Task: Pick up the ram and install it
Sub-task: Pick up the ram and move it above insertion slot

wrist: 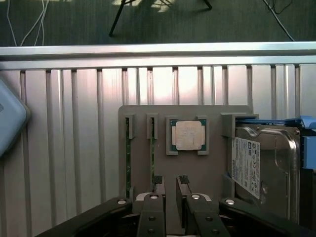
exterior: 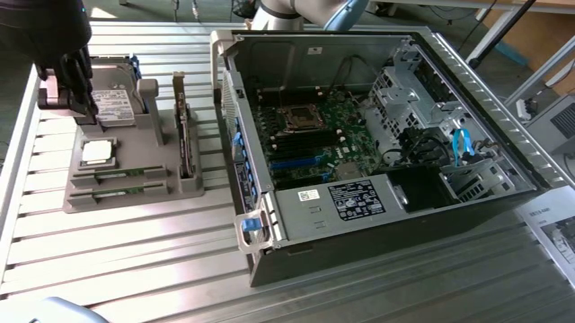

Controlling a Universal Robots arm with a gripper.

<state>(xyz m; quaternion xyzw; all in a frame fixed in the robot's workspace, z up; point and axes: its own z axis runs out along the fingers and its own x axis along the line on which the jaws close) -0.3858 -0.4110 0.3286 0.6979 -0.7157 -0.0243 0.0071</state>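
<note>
Overhead, spread jaws near ram (wrist: 152,160) and illegibly labelled hard drive (wrist: 256,168).

Tray (exterior: 134,204) on counter (exterior: 134,259); ram (wrist: 128,163), processor (wrist: 187,135), hard drive (wrist: 261,168) in tray; computer case (exterior: 378,134) beside tray, toward exterior view's right; tool (wrist: 171,183) above tray.
</note>
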